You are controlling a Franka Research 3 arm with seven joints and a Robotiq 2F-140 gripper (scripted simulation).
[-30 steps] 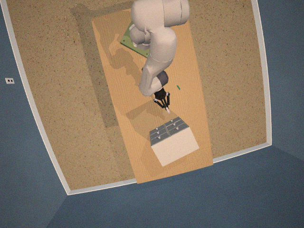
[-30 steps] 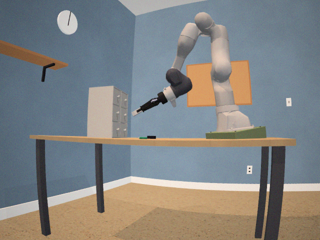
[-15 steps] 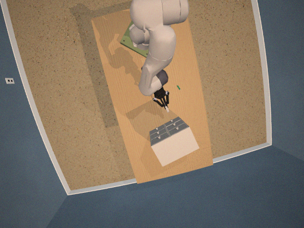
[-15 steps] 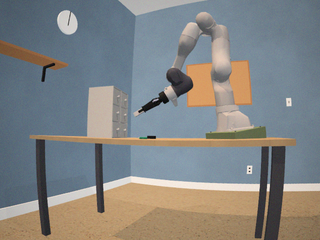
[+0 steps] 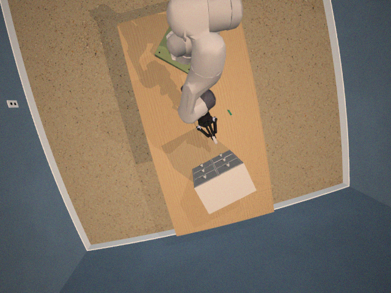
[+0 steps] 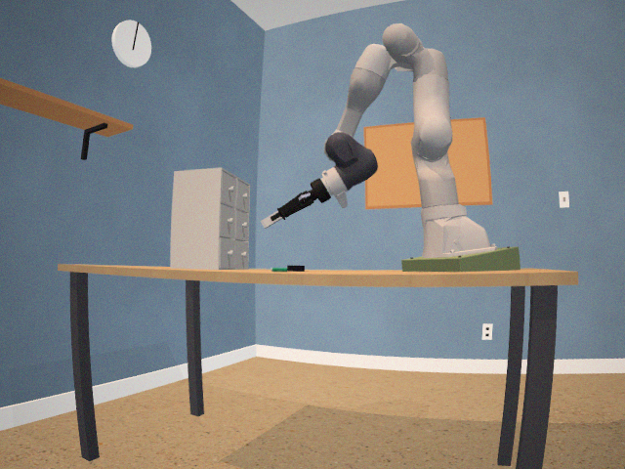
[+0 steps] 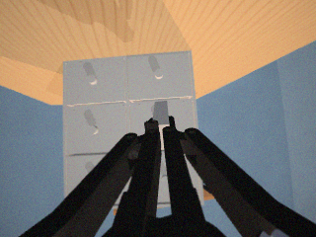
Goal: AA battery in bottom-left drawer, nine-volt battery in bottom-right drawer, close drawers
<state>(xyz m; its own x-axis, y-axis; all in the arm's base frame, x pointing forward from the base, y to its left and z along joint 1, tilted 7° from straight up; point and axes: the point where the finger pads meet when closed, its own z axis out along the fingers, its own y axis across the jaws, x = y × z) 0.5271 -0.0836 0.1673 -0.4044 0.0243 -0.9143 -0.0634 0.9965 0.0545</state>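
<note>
A small green piece, seemingly the AA battery, lay on the bench; near it in the exterior view sat a black block, perhaps the nine-volt. Both were outside the upright chest, its six drawers looking pushed in, their contents hidden. The claw pointed down toward the drawer fronts, clenched on a small whitish piece, apart from them.

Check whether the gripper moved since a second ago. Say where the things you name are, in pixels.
Yes, slightly: in the exterior view, the gripper (image 5: 214, 139) (image 6: 270, 219) (image 7: 161, 111) has backed away from the small chest (image 5: 224, 189) (image 6: 195, 217) (image 7: 110, 140).
</note>
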